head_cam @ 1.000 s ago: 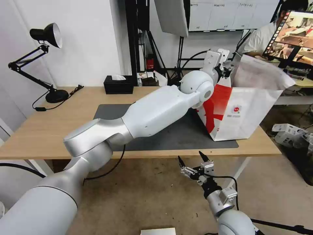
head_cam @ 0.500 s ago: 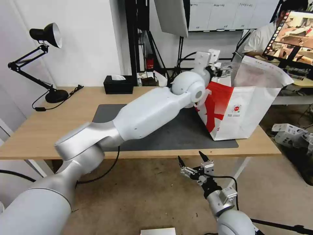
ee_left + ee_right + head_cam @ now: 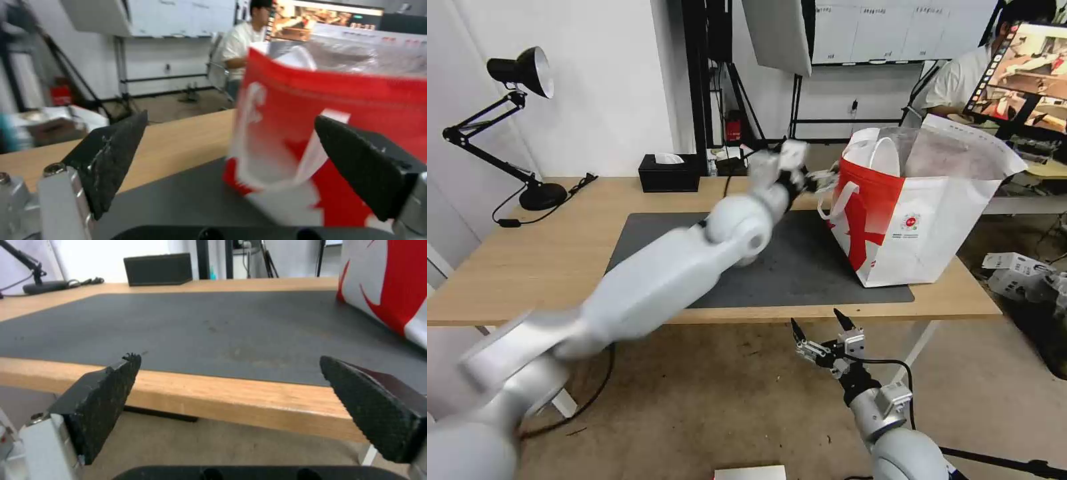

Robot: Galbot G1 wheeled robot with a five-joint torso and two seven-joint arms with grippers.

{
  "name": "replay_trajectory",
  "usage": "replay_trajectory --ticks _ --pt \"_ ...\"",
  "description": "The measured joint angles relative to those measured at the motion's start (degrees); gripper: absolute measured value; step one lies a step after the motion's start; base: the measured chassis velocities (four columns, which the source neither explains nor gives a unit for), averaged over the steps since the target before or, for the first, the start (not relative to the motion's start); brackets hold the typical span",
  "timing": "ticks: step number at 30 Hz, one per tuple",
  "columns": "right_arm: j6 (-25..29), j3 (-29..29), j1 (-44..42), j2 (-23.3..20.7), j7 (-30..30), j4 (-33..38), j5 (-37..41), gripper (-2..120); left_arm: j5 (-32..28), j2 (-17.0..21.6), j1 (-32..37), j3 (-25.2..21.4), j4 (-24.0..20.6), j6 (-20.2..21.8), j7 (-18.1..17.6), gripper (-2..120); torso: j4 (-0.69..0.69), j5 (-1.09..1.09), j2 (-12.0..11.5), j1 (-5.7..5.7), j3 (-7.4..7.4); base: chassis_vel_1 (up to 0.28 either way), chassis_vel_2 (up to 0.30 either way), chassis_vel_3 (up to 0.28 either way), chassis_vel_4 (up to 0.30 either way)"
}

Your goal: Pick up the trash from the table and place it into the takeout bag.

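I see left gripper empty, fingers apart, at takeout bag's nine o'clock; right gripper (parked below table) spread too.

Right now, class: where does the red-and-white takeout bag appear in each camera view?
Head view: red-and-white takeout bag stands right of centre on the dark grey mat.
Left wrist view: bag fills the right half.
Right wrist view: upper right corner.
Shared landmark: the mat.

Takeout bag: small round red logo with lines of print beneath, on the white side panel; too small to read. No other legible text.
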Motion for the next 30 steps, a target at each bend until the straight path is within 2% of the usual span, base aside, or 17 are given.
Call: replay_trajectory --ticks 3,4,6,7,8,10,12,13,16,17,19,20,22,23,26,30 --pt "0.0 0.0 0.0 0.0 -0.01 0.0 0.0 100 6.14 5.91 12.55 -8.73 -6.82 0.15 1.9 100 0.02 -0.01 0.0 0.0 0.0 0.0 0.0 0.0 0.0" --pt "0.0 0.0 0.0 0.0 -0.01 0.0 0.0 100 6.14 5.91 12.55 -8.73 -6.82 0.15 1.9 100 0.02 -0.01 0.0 0.0 0.0 0.0 0.0 0.0 0.0" --pt "0.0 0.0 0.0 0.0 -0.01 0.0 0.0 100 8.98 8.3 20.35 -14.39 -9.66 0.12 3.27 100 0.03 -0.04 0.0 0.0 0.0 0.0 0.0 0.0 0.0" --pt "0.0 -0.01 0.0 0.0 -0.01 0.0 0.0 100 11.21 10.14 26.96 -19.59 -12.03 -0.2 4.04 100 0.03 -0.01 0.0 0.0 0.0 0.0 0.0 0.0 0.0" --pt "0.0 -0.01 0.0 0.0 -0.01 0.0 0.0 100 11.21 10.14 26.96 -19.59 -12.03 -0.2 4.04 100 0.03 -0.01 0.0 0.0 0.0 0.0 0.0 0.0 0.0" --pt "0.0 0.0 0.0 0.0 -0.01 0.0 0.0 100 13.7 12.4 36.75 -26.73 -15.16 -1.44 4.46 100 0.04 -0.01 0.0 -0.01 0.0 0.0 0.0 0.0 0.0" --pt "0.0 -0.01 0.0 0.0 -0.01 0.0 0.0 100 15.85 12.65 44.1 -32.17 -17.08 -2.97 4.57 100 0.01 0.01 0.0 0.0 -0.01 0.0 0.0 0.0 0.0" --pt "0.0 -0.01 0.0 0.0 -0.01 0.0 0.0 100 15.85 12.65 44.1 -32.17 -17.08 -2.97 4.57 100 0.01 0.01 0.0 0.0 -0.01 0.0 0.0 0.0 0.0" --pt "0.0 0.0 0.0 0.0 -0.01 0.0 0.0 100 19.23 11.17 53.32 -39.7 -19.36 -4.42 5.23 100 0.0 0.03 0.01 0.0 0.0 0.0 0.0 0.0 0.0" --pt "0.0 0.0 0.0 0.0 -0.01 0.0 0.0 100 19.23 11.17 53.32 -39.7 -19.36 -4.42 5.23 100 0.0 0.03 0.01 0.0 0.0 0.0 0.0 0.0 0.0" --pt "0.0 0.0 0.0 -0.01 -0.01 0.0 0.0 100 22.65 8.0 63.64 -46.53 -21.25 -5.3 6.61 100 0.02 0.01 0.0 -0.01 0.0 0.0 0.0 0.0 0.0" --pt "0.0 0.0 0.0 -0.01 -0.01 0.0 0.0 100 22.65 8.0 63.64 -46.53 -21.25 -5.3 6.61 100 0.02 0.01 0.0 -0.01 0.0 0.0 0.0 0.0 0.0" --pt "0.0 0.0 0.0 0.0 -0.01 0.0 0.0 100 24.61 5.39 69.88 -50.07 -22.04 -6.27 7.36 100 0.02 0.02 0.01 -0.01 0.0 0.0 0.0 0.0 0.0" --pt "0.0 0.0 0.0 0.0 -0.01 0.0 0.0 100 24.61 5.39 69.88 -50.07 -22.04 -6.27 7.36 100 0.02 0.02 0.01 -0.01 0.0 0.0 0.0 0.0 0.0" --pt "0.0 0.0 0.0 0.0 -0.01 0.0 0.0 100 26.31 1.69 76.42 -53.52 -22.23 -7.43 8.2 100 0.01 0.02 0.01 -0.01 0.0 0.0 0.0 0.0 0.0" --pt "0.0 0.0 0.0 0.0 -0.01 0.0 0.0 100 27.17 -0.69 80.1 -54.83 -22.25 -8.72 8.29 100 0.01 0.02 0.0 -0.01 0.0 0.0 0.0 0.0 0.0"
